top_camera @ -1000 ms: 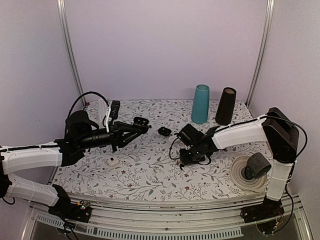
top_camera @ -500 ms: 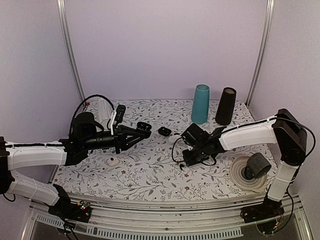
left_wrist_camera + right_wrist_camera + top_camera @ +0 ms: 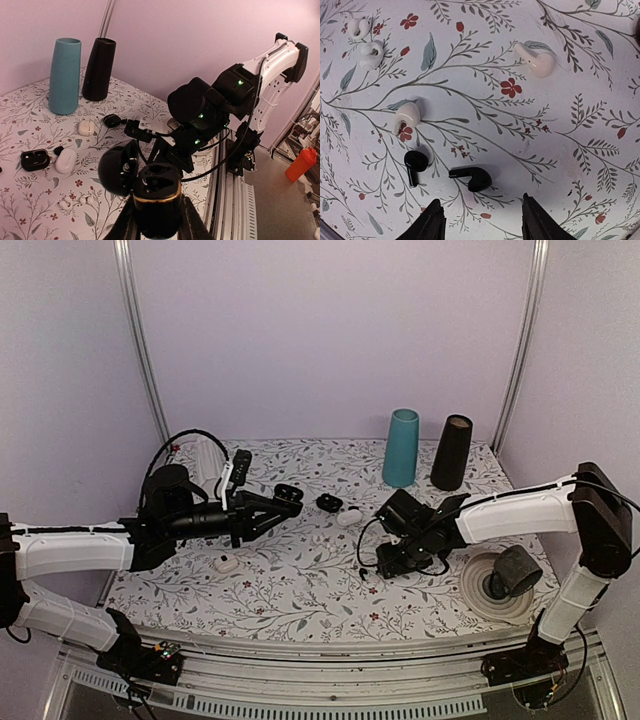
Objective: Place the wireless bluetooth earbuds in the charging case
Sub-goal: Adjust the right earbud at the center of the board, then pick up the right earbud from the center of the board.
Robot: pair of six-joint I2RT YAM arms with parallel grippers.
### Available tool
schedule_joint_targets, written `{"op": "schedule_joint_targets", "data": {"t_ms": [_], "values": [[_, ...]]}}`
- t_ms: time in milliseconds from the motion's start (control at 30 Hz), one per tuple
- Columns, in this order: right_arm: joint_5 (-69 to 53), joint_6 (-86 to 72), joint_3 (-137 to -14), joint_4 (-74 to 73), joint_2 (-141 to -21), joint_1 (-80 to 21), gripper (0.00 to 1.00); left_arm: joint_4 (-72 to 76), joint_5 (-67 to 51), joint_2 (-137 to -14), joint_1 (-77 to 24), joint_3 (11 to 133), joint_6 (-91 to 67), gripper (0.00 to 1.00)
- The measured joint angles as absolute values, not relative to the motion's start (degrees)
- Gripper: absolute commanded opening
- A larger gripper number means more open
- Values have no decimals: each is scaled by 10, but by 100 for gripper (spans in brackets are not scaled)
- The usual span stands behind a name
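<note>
Left gripper [image 3: 159, 220]: closed on an open black case [image 3: 159, 192], lid [image 3: 119, 167] swung to one side.
Right gripper [image 3: 481, 212]: fingers spread, nothing between them, low over the table [image 3: 580, 125].
Black earbud [image 3: 471, 178]: loose on the table just ahead of the right gripper's gap, touching neither finger.
Second black earbud [image 3: 414, 163]: just beside the first, ahead of the finger at the wrist view's left.
White earbud [image 3: 406, 116]: farther ahead of that finger.
Pinkish-white earbud [image 3: 536, 59]: well ahead, on the other finger's side.
White pair [image 3: 369, 54]: farthest ahead, at the wrist view's top-left corner.
</note>
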State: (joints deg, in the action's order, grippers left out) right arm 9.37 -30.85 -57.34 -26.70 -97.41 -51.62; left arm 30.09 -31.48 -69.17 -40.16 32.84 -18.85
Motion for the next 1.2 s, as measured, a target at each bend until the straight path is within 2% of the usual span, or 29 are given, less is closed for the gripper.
{"op": "schedule_joint_targets", "data": {"t_ms": [133,233,367,667,1200], "values": [[63,-357,-572,-266,-968,-516,46,301,-315,-692,-402,328,-189,0],[32,-399,-557,-244,-952,-516,35,301,-314,-692,-402,328,-189,0],[22,-455,-544,-230,-943,-514,26,301,-312,-691,-402,328,-189,0],[18,-543,-540,-211,-943,-500,31,301,-310,-682,-402,328,-189,0],[-20,-592,-513,-171,-973,-471,33,301,-306,-677,-402,321,-189,0]]}}
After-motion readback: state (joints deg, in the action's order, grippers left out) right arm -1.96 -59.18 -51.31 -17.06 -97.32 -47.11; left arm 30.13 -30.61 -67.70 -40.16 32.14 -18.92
